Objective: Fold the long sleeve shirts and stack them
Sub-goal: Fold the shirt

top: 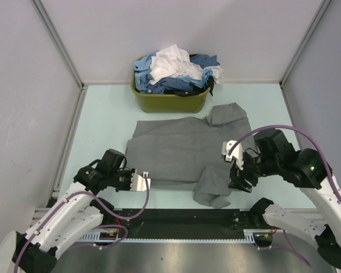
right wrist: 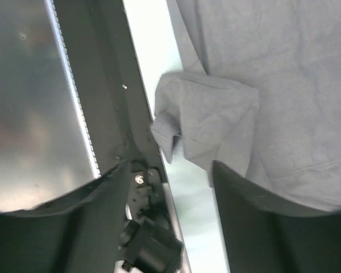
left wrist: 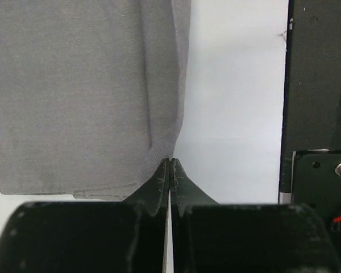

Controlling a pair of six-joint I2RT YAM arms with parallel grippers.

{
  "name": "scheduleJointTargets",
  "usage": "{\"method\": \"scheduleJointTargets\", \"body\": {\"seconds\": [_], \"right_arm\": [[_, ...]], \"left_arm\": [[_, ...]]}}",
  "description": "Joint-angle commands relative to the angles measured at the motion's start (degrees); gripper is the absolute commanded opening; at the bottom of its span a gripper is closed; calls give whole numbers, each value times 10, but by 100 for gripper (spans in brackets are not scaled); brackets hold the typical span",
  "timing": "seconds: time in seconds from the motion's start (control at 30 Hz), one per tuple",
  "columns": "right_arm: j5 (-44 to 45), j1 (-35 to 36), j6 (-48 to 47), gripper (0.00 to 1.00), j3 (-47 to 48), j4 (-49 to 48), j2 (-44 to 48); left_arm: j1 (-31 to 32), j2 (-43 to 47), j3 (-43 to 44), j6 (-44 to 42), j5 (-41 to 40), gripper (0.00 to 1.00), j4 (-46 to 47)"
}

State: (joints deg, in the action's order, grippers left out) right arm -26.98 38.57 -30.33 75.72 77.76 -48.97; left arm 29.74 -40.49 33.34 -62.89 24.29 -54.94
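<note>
Left gripper (left wrist: pixel 169 165) clenched shut at near-left hem of grey shirt (top: pixel 176 151), spread flat mid-table — maybe nipping cloth, we can't tell. Right gripper (right wrist: pixel 170 166) released, jaws apart over folded sleeve (right wrist: pixel 210 119) — we'd lift 2 corners evenly next.

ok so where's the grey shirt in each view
top external: grey shirt spread mid-table, in front of the basket
left wrist: grey shirt fills the upper left, corner at the left claw
right wrist: grey shirt upper right, folded sleeve centre
shared landmark: black strip at the table's near edge; right side in left wrist, diagonal in right wrist
</note>
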Motion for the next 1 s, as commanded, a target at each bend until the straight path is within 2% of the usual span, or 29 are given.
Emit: {"method": "scheduleJointTargets", "body": {"seconds": [0.0, 0.07, 0.1, 0.17, 0.27, 0.3, 0.37, 0.43, 0.53, 0.63, 0.83, 0.97], "right_arm": [[140, 26, -7, 74, -45, 35, -8], [181, 25, -30, 84, -94, 25, -15], [200, 15, -34, 99, -141, 21, -19], [200, -7, -39, 100, -168, -25, -19], [171, -87, -74, 100, -188, -73, -46], [142, -146, -87, 100, -185, -91, -61], [100, -198, -125, 100, -175, -103, -117], [77, -247, -143, 98, -158, -103, -177], [51, -263, -165, 91, -153, -100, -222], [20, -260, -176, 84, -153, -96, -244], [35, -226, -164, 79, -196, -102, -297], [54, -227, -153, 65, -198, -90, -310]], "left_arm": [[3, -1, -10, 11, 8, 0, 17], [3, -2, -15, 13, 7, 0, 16], [2, -2, -17, 14, 7, 0, 16], [3, -1, -22, 17, 5, 0, 18], [3, -2, -25, 25, 4, 0, 21], [3, -2, -27, 27, 4, 0, 23], [3, -3, -30, 34, 3, 0, 27], [3, -6, -30, 42, 4, 0, 30], [3, -13, -28, 45, 6, 0, 33], [3, -20, -26, 49, 2, 0, 37], [3, -30, -23, 51, -3, 0, 47], [3, -30, -16, 59, -1, 0, 47]]}}
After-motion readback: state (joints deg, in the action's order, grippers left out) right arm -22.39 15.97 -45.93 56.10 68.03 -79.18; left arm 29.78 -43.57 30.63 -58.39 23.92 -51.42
